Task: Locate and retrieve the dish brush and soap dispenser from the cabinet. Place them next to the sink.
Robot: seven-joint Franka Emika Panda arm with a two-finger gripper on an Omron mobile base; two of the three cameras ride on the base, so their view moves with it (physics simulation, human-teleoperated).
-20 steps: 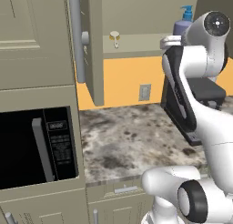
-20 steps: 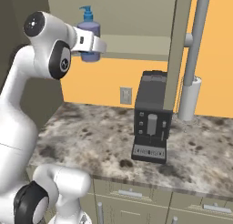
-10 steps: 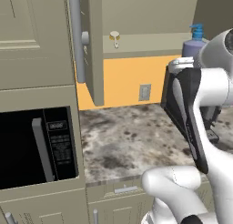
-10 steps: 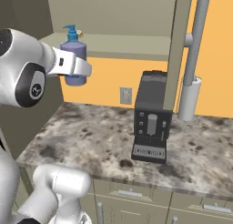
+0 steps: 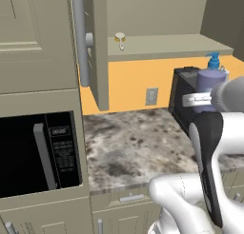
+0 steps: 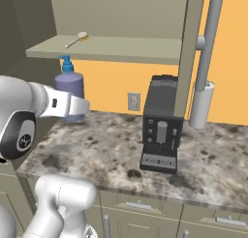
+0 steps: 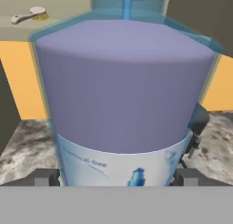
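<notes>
Speckled stone worktop (image 6: 116,145) lies below my jaws, clamped on the lavender soap bottle with its blue pump (image 6: 68,94); a fast swing could slip it loose.

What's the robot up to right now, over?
Gripper shut on soap dispenser, upright, out of the cabinet. Dish brush on the shelf. Coffee machine on the counter alongside.

soap dispenser (image 7: 125,91) between jaws, dish brush (image 7: 29,15) behind
</notes>
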